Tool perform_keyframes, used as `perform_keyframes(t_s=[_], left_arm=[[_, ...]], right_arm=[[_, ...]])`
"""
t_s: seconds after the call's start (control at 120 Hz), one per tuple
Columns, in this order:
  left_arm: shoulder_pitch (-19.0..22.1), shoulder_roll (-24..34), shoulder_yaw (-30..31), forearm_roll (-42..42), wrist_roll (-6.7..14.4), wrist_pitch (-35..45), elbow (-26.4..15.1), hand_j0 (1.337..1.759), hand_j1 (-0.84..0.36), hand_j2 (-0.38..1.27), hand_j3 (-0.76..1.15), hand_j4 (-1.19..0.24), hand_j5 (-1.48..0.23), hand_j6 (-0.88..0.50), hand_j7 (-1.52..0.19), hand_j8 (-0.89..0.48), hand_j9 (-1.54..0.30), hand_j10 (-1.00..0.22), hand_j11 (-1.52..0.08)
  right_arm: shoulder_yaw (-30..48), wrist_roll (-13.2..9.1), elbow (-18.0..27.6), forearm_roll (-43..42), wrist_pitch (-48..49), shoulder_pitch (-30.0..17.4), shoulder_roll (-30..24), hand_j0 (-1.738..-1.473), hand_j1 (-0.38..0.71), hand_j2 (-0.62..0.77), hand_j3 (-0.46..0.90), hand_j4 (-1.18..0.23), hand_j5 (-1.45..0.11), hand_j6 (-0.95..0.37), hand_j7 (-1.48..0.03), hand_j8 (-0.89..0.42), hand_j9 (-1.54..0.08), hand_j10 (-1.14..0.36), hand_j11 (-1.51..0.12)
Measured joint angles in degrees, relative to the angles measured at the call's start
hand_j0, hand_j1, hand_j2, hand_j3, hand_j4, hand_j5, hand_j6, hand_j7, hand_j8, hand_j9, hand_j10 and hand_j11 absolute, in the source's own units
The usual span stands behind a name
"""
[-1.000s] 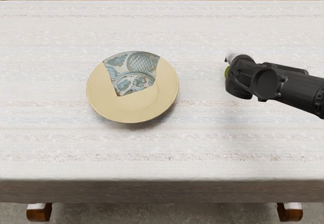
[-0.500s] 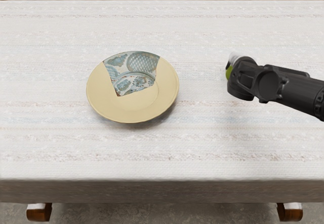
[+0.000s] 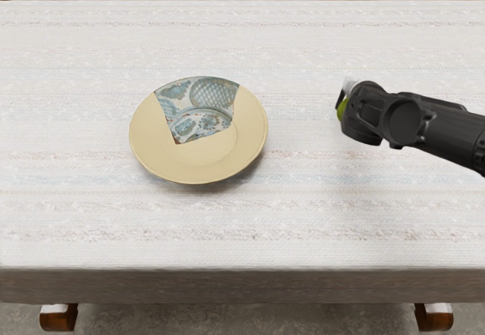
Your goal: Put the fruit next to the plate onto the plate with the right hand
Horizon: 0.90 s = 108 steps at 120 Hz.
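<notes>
Right hand [image 3: 365, 114], dark and bulky, at the end of the right arm [image 3: 443, 129] entering from the three o'clock edge. Spread or closed: impossible to tell, with the palm side turned away. Peeking out at the hand's nine o'clock edge, a sliver of yellow-green, most likely the fruit [image 3: 342, 108], otherwise hidden beneath the hand. Gripped or merely covered: unclear. Just above that sliver, a small white tip, too small to identify. Well apart from the hand, toward nine o'clock, the plate [image 3: 174, 161]: round, cream-yellow, with a wedge of blue-and-white pattern on its twelve o'clock side, and nothing on it. Under everything, the surface [image 3: 303, 221], covered in pale woven cloth.

Judged to be the grasping step, with the transfer not yet begun. To do it well: settle the hand squarely over the fruit and close firmly without nudging it sideways. Lift clear of the cloth before heading toward nine o'clock, then carry low and level. Release over the plate's centre rather than its rim, to guard against rolling off.
</notes>
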Motion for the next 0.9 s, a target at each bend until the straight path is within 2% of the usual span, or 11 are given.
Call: perform_keyframes(t_s=[0.317, 0.642, 0.9], left_arm=[[0.0, 0.0, 0.0, 0.0, 0.0, 0.0, 0.0, 1.658, 0.35, 0.00, 0.00, 0.00, 0.00, 0.00, 0.00, 0.00, 0.00, 0.00, 0.00], [0.0, 0.0, 0.0, 0.0, 0.0, 0.0, 0.0, 1.658, 0.35, 0.00, 0.00, 0.00, 0.00, 0.00, 0.00, 0.00, 0.00, 0.00, 0.00], [0.0, 0.0, 0.0, 0.0, 0.0, 0.0, 0.0, 1.658, 0.35, 0.00, 0.00, 0.00, 0.00, 0.00, 0.00, 0.00, 0.00, 0.00, 0.00]], right_arm=[[1.3, 0.0, 0.3, 0.2, 3.9, 5.7, 0.9, -1.651, 0.17, 0.00, 0.00, -0.62, -0.82, -0.38, -0.82, -0.37, -0.84, -0.62, -0.83], [5.0, 0.0, 0.9, 0.4, 8.0, 11.9, 5.1, -1.651, 0.16, 0.00, 0.00, -0.63, -0.83, -0.39, -0.82, -0.37, -0.84, -0.62, -0.83], [8.5, 0.0, 1.8, 0.4, 9.5, 14.8, 5.5, -1.651, 0.17, 0.02, 0.00, -0.63, -0.82, -0.40, -0.82, -0.38, -0.83, -0.63, -0.82]])
